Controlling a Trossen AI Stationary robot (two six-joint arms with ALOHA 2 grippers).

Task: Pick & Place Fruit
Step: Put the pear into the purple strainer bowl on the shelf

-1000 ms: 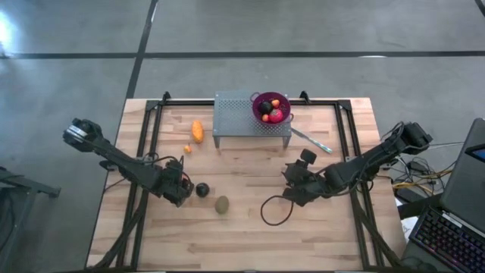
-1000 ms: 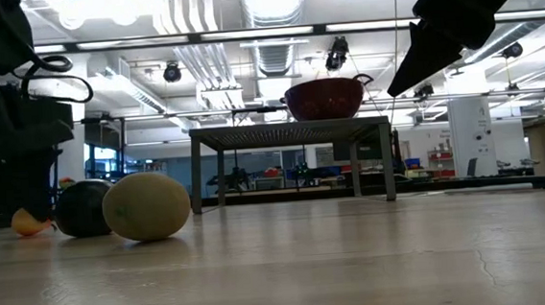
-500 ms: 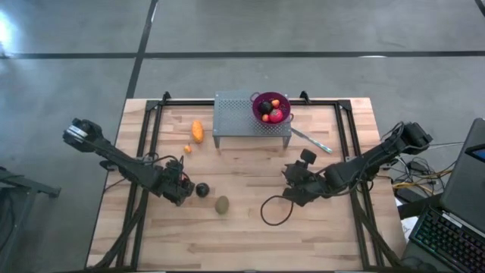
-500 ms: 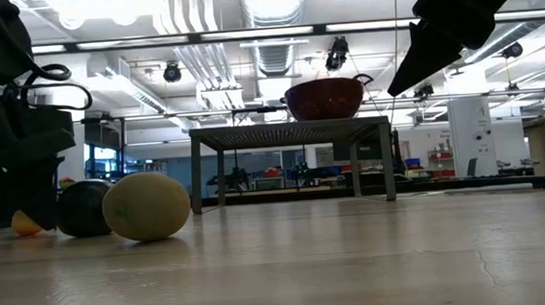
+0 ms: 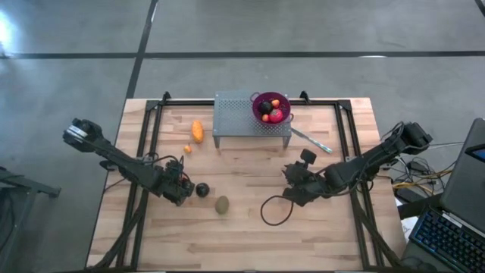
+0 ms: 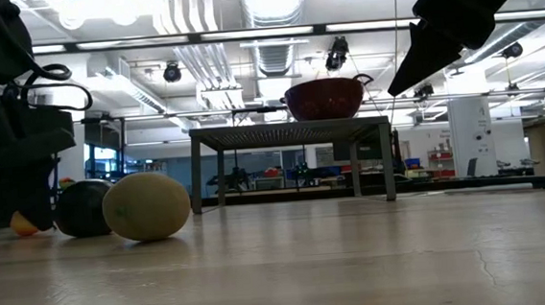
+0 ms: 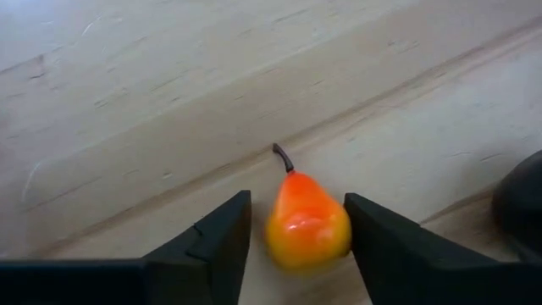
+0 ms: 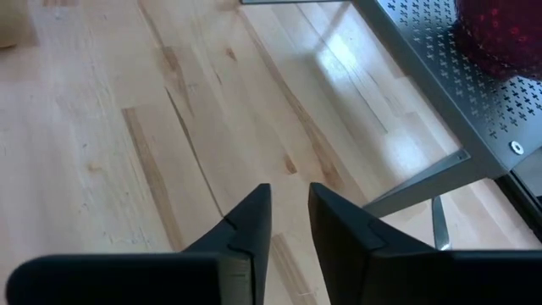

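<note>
My left gripper (image 7: 294, 222) is down at the desk (image 5: 250, 227), jaws apart with a small orange pear-shaped fruit (image 7: 306, 222) sitting between them; both fingers look just beside it, can't tell if they press it yet. In the high view that gripper (image 5: 184, 191) is at the left-front part of the desk, with a near-black round fruit (image 5: 202, 189) just beside it and a brown-green oval fruit (image 5: 221, 204) a bit further toward the front. Low view shows the black round (image 6: 82, 208) touching or nearly touching the oval (image 6: 146, 206).

My right gripper (image 8: 288, 216) hangs above bare wood, jaws nearly together with a narrow gap, holding nothing. From above it (image 5: 291, 184) sits right of centre, a loop of black cable (image 5: 274, 210) near it on the desk.

Further out: an elongated orange fruit (image 5: 198, 130) and a small orange ball (image 5: 188, 149) lie left of the grey perforated stand (image 5: 235, 114). The purple bowl (image 5: 271, 108) stands on the stand's right end, with red, orange and dark fruit inside. A thin silver utensil (image 5: 311, 139) lies just right of the stand.
</note>
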